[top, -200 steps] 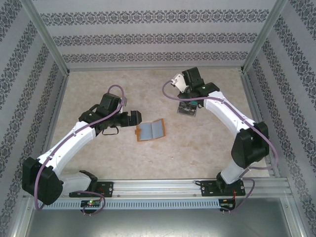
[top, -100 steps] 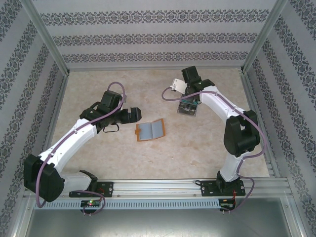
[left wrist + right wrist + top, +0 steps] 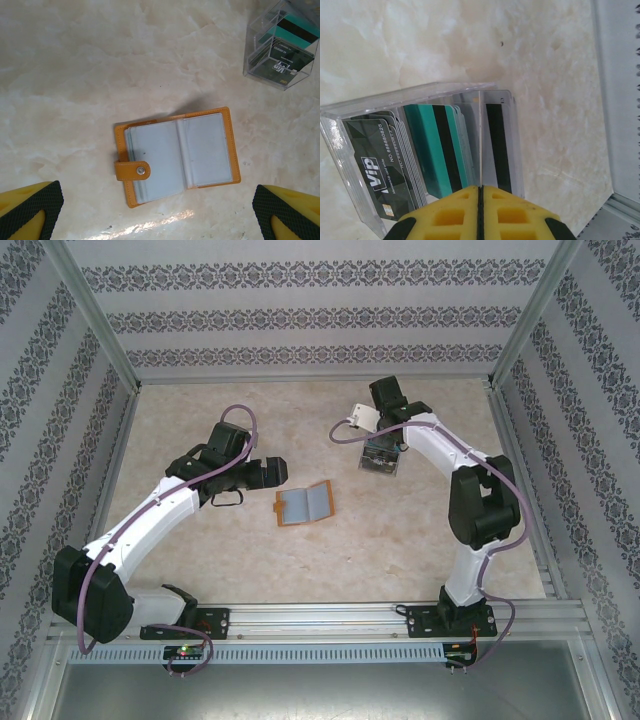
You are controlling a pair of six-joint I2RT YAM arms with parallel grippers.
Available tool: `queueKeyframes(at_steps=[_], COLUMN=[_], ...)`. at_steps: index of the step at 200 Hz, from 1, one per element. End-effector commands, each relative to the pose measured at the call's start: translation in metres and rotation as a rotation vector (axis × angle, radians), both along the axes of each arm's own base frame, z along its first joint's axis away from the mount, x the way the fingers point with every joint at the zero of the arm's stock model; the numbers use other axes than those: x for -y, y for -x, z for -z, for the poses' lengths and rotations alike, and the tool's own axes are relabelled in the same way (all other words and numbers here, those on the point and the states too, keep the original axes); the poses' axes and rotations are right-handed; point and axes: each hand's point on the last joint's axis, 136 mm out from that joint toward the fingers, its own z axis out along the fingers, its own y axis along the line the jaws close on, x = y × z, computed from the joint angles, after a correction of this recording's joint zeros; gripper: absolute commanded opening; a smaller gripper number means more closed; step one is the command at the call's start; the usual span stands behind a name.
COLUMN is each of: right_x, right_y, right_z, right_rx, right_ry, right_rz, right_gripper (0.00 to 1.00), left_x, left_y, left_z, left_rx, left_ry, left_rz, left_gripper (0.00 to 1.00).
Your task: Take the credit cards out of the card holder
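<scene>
- Open card holder (image 3: 177,155) flat on the table (image 3: 75,75), its clear, greyish pockets seemingly empty.
- Left gripper (image 3: 160,220) spread wide above it; could drag the unpinned holder along.
- Farther off, right gripper (image 3: 480,192) pressed together over the clear box (image 3: 350,107); might knock it.

Bright, even, diffuse lighting. Soft, faint shadow along far edge of card holder (image 3: 177,155). Glare streak on table (image 3: 70,100) just below it in left wrist view. Sharp focus on close views, top view slightly grainy.

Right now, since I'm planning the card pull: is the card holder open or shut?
Open: the card holder lies spread flat like a book, both inner pockets facing up.
</scene>
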Motion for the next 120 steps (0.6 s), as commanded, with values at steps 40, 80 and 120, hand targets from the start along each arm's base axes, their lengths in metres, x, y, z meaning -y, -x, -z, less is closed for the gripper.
queueKeyframes(at_steps=[40, 80, 120], right_x=[0.012, 0.025, 0.041], right_y=[-0.007, -0.031, -0.054], right_z=[0.022, 0.014, -0.007], right_rx=[-0.026, 0.059, 0.183], right_ry=[-0.001, 0.01, 0.04], right_rz=[0.035, 0.128, 0.255], right_gripper=[0.0, 0.14, 0.16], left_x=[-0.011, -0.012, -0.013], left_y=[-0.005, -0.005, -0.004], left_z=[-0.005, -0.004, -0.003], left_rx=[0.009, 0.005, 0.001], left_ry=[-0.019, -0.021, -0.019], left_rz=[-0.031, -0.035, -0.037], left_gripper=[1.0, 1.0, 1.0])
